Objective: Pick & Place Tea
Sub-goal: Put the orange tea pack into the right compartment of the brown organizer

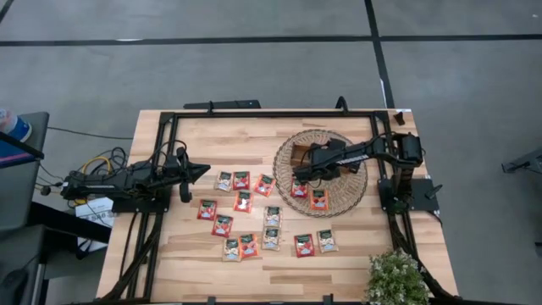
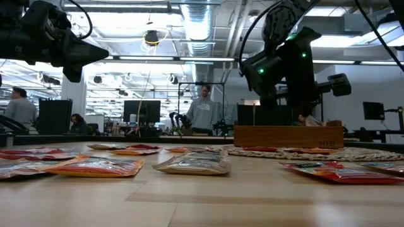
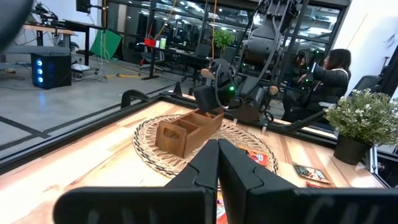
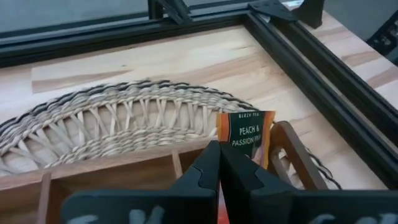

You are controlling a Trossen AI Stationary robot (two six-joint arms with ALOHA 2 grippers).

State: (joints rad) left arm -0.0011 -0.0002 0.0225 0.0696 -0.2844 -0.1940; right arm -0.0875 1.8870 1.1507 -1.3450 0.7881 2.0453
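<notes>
Several red and pale tea sachets lie flat on the wooden table, and two more lie on the round wicker mat. The wooden tray stands on the mat. My right gripper hovers over one end of the tray, shut on an orange tea sachet. In the low view it is above the tray. My left gripper waits shut at the table's left, its fingers pointing level toward the mat. My right gripper pinches the orange sachet between its two fingers at one side edge, near a lower corner. The fingers slant down toward the table's far right corner. The sachet stands upright past the fingertips over the tray's end compartment. Its lower edge is hidden by the fingers.
A black metal frame runs around the table's edges. A potted plant stands at the near right corner. Bare wood lies along the table's far side and near edge. People sit and stand in the room beyond the table.
</notes>
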